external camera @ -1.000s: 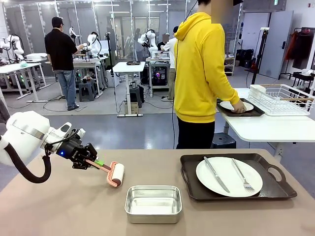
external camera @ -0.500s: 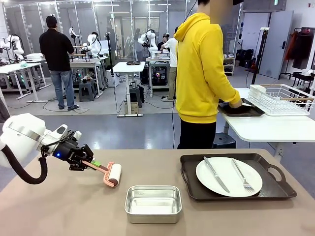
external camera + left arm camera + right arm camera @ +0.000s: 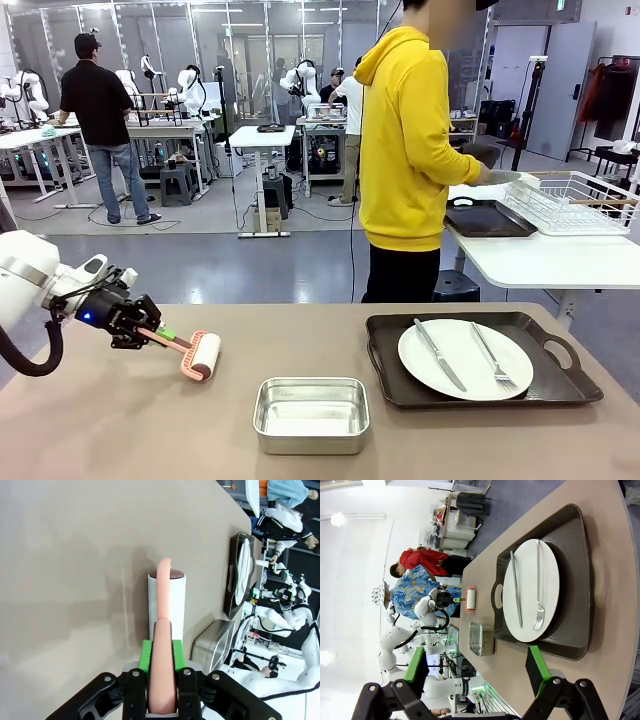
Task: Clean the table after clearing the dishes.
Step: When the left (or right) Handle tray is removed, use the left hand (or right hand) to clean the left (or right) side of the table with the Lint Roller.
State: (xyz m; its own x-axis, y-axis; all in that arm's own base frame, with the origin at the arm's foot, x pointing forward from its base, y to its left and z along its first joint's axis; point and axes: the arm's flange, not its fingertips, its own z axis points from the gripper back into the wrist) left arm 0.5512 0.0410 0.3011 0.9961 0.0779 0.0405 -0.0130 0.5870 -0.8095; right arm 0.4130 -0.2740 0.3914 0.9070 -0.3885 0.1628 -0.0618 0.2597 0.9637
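Left tool (image 3: pixel 148 336) clamped on a lint roller's (image 3: pixel 203 355) pink handle, roller head down on the tan bench (image 3: pixel 120 430).
Right tool (image 3: pixel 477 669) stands apart; a white plate (image 3: pixel 465 358) sits on its dark tray (image 3: pixel 385 385) at bench right.

1. The left gripper (image 3: pixel 161 656) is clamped on the pink handle (image 3: pixel 162 630) of a lint roller (image 3: pixel 167 597), one green pad (image 3: pixel 145 656) on each side.
2. The roller's white roll sits at the tan table (image 3: pixel 75 555); contact cannot be confirmed.
3. A steel pan (image 3: pixel 212 647) stands on the table to the roller's right.
4. Farther right, a dark tray (image 3: pixel 231 587) holds a white plate (image 3: pixel 244 567).
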